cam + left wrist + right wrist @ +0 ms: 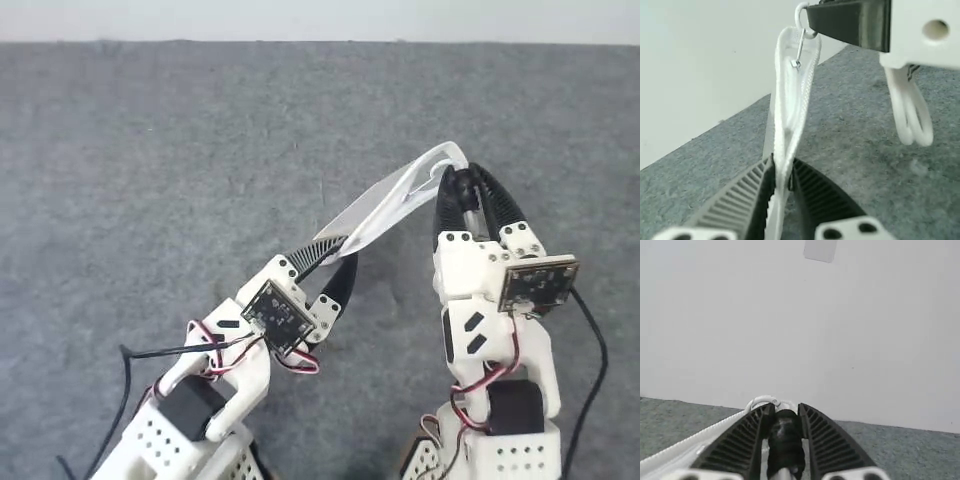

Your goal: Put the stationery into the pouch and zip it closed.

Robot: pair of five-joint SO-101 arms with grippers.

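The pouch (pixel 385 205), white and partly see-through, hangs in the air above the grey worktop (pixel 150 150). It is stretched between the two arms, a little toward 1 o'clock from the middle of the high view. It runs slantwise, its lower end at 7 o'clock and its raised end at 1 o'clock.

The left gripper (pixel 347 248) has its jaws closed on the 7 o'clock end, and the zipper edge of the pouch (pixel 790 100) is pinched between the ribbed pads (pixel 782 167).

The right gripper (pixel 462 178) has its jaws closed at the 1 o'clock end. A small white ring (pixel 802 20) shows at their tips, with the metal zipper pull (pixel 797 55) just below. A dark thing sits between these jaws (pixel 785 410); what it is I cannot tell. A white cord loop (pixel 910 115) dangles beneath that gripper.
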